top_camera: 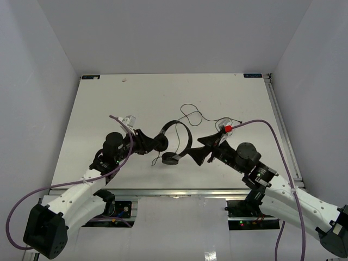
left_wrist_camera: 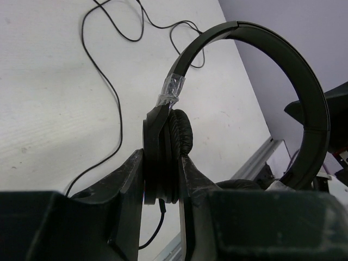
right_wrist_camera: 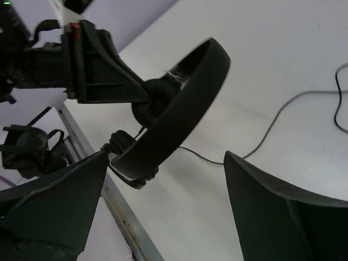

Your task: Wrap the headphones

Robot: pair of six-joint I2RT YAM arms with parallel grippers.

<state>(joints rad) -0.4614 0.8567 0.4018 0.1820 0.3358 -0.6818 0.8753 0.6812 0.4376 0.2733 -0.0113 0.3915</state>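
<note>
The black headphones (top_camera: 176, 124) are held in the air with the headband arched up over the table's middle. My left gripper (top_camera: 153, 144) is shut on the left earcup (left_wrist_camera: 163, 163); its fingers (left_wrist_camera: 130, 179) press it from both sides. The other earcup (top_camera: 171, 159) hangs low near the table's front edge and also shows in the right wrist view (right_wrist_camera: 128, 160). My right gripper (top_camera: 194, 148) is open and empty just right of the headband (right_wrist_camera: 179, 114), not touching it. The thin cord (top_camera: 190, 114) lies in loose loops on the table behind, and shows in the left wrist view (left_wrist_camera: 111, 92).
The table's metal front rail (right_wrist_camera: 122, 217) runs just below the hanging earcup. Purple robot cables (top_camera: 272, 133) trail from both arms. White walls close the table at the back and sides.
</note>
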